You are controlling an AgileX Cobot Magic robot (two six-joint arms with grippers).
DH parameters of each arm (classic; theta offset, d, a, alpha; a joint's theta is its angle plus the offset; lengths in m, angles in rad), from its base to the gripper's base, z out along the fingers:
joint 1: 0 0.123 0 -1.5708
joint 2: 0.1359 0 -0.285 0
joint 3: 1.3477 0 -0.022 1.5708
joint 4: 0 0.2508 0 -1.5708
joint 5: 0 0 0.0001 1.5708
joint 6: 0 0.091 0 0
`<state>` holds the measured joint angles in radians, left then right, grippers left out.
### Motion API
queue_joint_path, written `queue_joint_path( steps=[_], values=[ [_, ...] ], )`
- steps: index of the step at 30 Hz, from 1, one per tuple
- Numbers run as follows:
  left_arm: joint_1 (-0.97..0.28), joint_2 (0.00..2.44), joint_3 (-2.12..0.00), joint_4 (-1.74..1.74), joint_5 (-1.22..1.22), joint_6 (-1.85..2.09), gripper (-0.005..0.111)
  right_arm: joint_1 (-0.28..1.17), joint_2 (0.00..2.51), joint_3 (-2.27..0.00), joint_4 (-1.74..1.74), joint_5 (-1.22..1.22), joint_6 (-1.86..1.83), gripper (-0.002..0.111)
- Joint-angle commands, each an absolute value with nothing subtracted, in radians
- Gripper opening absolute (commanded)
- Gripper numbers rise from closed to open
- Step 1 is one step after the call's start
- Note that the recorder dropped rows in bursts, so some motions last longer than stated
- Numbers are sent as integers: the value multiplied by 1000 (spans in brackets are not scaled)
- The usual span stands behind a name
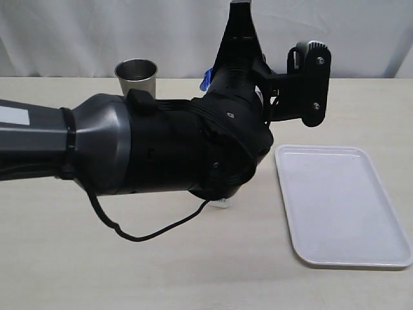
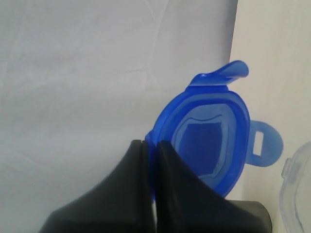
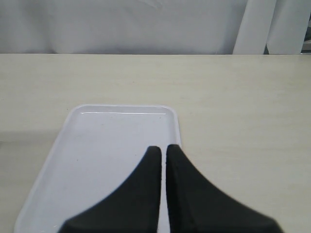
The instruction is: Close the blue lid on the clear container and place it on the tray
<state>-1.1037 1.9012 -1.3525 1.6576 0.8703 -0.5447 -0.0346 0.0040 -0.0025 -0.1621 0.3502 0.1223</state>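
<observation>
now left gripper pinches the blue lid; right gripper sits closed near the tray.

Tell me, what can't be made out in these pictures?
- clear container: the left wrist view shows only a rim sliver, cut off by the frame edge; in the exterior view the black arm stands in front of it.
- blue lid: the exterior view shows just a sliver past the arm.
- steel cup: its lower part is behind the arm.
- tray: in the right wrist view the right end effector covers part of it.
</observation>
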Motion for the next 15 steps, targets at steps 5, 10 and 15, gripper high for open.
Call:
queue_joint_path(
  steps=[5, 10, 15],
  values=[
    [-1100, 1894, -1350, 1653, 901, -557, 0, -33, 0, 0, -161, 348, 119, 5],
    [-1069, 1894, -1350, 1625, 863, -583, 0, -33, 0, 0, -161, 348, 119, 5],
    [-1041, 1894, -1350, 1589, 845, -583, 0, -33, 0, 0, -161, 348, 119, 5]
  ],
)
